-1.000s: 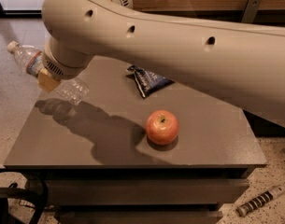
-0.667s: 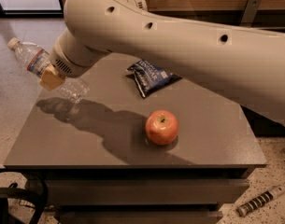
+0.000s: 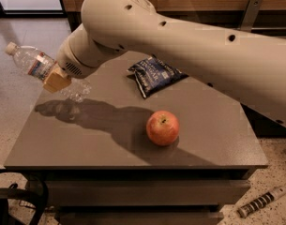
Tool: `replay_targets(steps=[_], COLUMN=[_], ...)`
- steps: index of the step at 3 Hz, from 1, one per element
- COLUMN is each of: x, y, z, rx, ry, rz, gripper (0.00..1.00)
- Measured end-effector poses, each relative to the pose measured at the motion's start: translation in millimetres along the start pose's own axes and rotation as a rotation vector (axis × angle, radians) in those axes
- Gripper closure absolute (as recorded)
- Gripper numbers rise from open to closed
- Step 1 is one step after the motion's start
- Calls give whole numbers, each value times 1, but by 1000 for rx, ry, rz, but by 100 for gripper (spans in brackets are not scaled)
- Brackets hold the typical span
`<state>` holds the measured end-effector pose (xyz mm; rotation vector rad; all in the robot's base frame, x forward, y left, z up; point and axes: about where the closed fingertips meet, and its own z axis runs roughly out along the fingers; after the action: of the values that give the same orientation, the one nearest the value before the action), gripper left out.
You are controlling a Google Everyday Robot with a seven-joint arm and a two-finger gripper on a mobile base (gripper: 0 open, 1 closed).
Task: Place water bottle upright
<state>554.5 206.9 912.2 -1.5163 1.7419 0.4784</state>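
Observation:
The water bottle is a clear ribbed plastic bottle with a white cap and a red-edged blue-white label. It is held tilted above the far left corner of the grey table, cap pointing up and to the left, its clear base over the table top. My gripper is shut on the water bottle at its middle, with a tan pad showing against it. The large cream arm reaches in from the right and hides part of the bottle's body.
A red apple sits near the table's middle front. A dark blue snack bag lies at the back. A ribbed cylindrical object lies on the floor at lower right. Dark cables lie at lower left.
The arm has shifted a little to the right, uncovering the snack bag. The bottle stays tilted in the gripper at about the same place over the left corner.

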Motion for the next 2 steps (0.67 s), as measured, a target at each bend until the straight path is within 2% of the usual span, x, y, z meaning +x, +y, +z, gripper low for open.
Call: replay_targets(steps=[1, 2], x=[0, -2], y=[0, -2], z=[0, 1], rx=[0, 4], ry=[0, -69], rz=[0, -6], gripper=[100, 100])
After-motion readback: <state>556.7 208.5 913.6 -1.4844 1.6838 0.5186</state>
